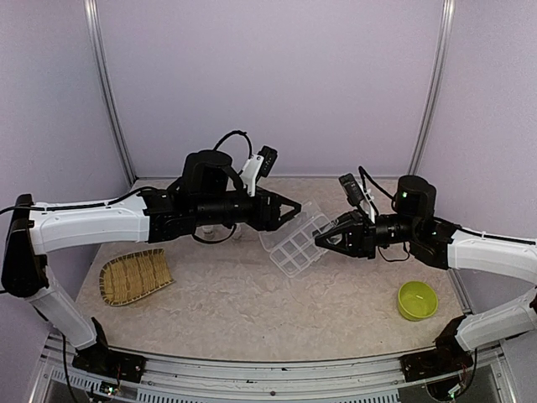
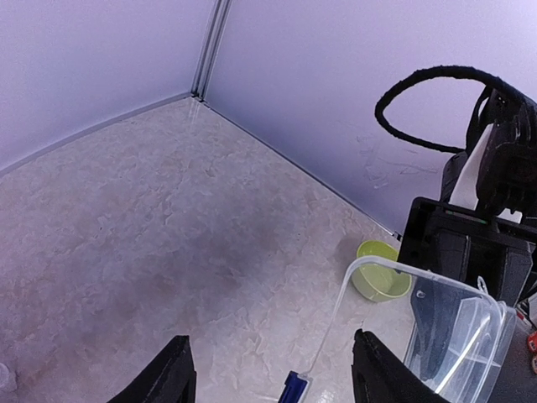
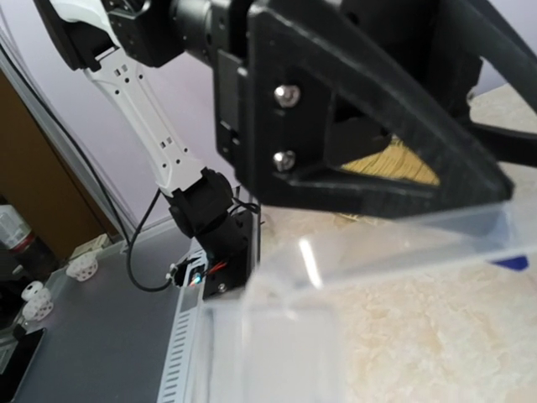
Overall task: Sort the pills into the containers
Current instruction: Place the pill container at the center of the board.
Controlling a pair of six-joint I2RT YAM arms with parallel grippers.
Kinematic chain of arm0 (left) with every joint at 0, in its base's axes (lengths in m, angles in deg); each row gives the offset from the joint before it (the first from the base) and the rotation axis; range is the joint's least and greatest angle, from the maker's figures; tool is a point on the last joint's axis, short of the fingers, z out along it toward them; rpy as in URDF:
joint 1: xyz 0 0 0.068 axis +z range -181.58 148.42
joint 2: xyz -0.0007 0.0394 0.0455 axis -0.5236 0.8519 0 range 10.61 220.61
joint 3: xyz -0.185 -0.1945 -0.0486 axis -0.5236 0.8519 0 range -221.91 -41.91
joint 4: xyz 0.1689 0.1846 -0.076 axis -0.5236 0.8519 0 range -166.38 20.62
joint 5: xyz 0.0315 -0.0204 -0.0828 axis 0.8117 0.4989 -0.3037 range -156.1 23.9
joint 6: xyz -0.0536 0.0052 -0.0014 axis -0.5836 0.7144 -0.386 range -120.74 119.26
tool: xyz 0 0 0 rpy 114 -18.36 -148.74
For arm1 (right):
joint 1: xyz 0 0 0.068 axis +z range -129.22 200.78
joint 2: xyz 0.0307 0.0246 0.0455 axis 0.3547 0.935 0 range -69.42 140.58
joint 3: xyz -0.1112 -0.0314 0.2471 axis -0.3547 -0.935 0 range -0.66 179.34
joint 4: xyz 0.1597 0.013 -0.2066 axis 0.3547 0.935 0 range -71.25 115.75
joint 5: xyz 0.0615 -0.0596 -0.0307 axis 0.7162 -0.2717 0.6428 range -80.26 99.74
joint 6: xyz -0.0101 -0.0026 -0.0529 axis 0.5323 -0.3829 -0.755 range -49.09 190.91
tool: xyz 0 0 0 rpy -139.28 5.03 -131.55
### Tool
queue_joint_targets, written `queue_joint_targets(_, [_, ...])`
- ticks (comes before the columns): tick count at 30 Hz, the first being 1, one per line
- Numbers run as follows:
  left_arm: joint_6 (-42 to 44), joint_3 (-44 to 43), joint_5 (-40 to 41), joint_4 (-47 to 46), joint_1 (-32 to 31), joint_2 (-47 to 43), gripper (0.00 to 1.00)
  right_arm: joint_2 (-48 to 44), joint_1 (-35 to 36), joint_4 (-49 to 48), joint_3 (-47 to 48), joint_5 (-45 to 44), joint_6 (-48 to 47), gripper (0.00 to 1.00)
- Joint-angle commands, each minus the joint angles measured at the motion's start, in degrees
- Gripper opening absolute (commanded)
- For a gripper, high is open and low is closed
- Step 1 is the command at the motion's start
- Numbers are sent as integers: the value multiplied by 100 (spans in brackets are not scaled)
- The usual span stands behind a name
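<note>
The container (image 1: 292, 249), a clear compartment box, is held up above mid-table with its hinged lid (image 1: 314, 216) raised. My left gripper (image 1: 291, 210) hovers open beside the lid. In the left wrist view the lid's rim (image 2: 367, 267) and a blue latch (image 2: 292, 389) lie between its spread fingers (image 2: 172, 374), which touch neither. My right gripper (image 1: 321, 239) is shut at the box's right rim. In the right wrist view the blurred clear box (image 3: 285, 336) fills the bottom, hiding that gripper's fingers, and the left gripper (image 3: 361, 109) looms above. No pills show in any view.
A woven bamboo tray (image 1: 134, 275) lies at the front left. A lime-green bowl (image 1: 417, 300) (image 2: 377, 270) sits at the front right, by the right arm. Pale walls close off the back and both sides of the table.
</note>
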Motion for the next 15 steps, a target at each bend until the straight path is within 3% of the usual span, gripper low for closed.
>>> queue_joint_targets(1, [214,76,-60,470,-134,180,61,-172,83,-559,174,180,-121,6])
queue_joint_targets(15, [261,635,8,-163,-131,-223,55,-428,74,-762,163,-245,15,6])
